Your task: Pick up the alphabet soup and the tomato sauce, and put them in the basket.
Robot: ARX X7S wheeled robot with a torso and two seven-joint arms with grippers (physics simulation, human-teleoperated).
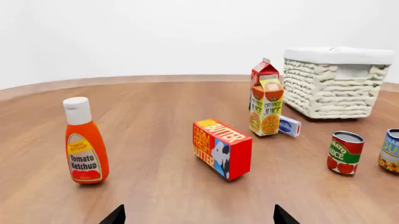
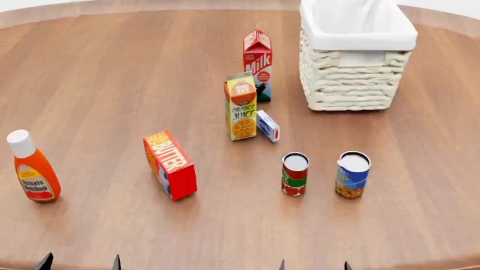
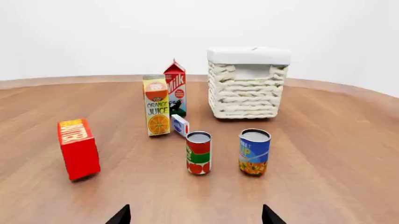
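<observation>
I have both arms pulled back at the near edge of the wooden table (image 2: pixel 112 73), and only the fingertips show. The left gripper (image 1: pixel 198 215) has its two tips spread wide apart with nothing between them, so it is open and empty; the right gripper (image 3: pixel 194 214) shows the same, wide open and holding nothing.

Straight ahead of the right gripper, a little way off, stands the tomato sauce (image 3: pixel 199 152), upright, red label with a green band. Just beside it, to the gripper's right, stands the alphabet soup (image 3: pixel 254 151), upright, blue above and orange below; the two cans are close but apart. Farther ahead, beyond the cans, sits the basket (image 3: pixel 247 88), white cloth folded over its rim.

Ahead of the left gripper lies the butter box (image 1: pixel 222 148), standing on its long edge. To that gripper's left stands the ketchup bottle (image 1: pixel 85 141), upright, well apart from the rest. Beyond the butter I see the orange juice carton (image 1: pixel 267 107) with the milk carton (image 1: pixel 262 72) just behind it, and a small blue and white box (image 1: pixel 290 126) touching the juice carton's base.
</observation>
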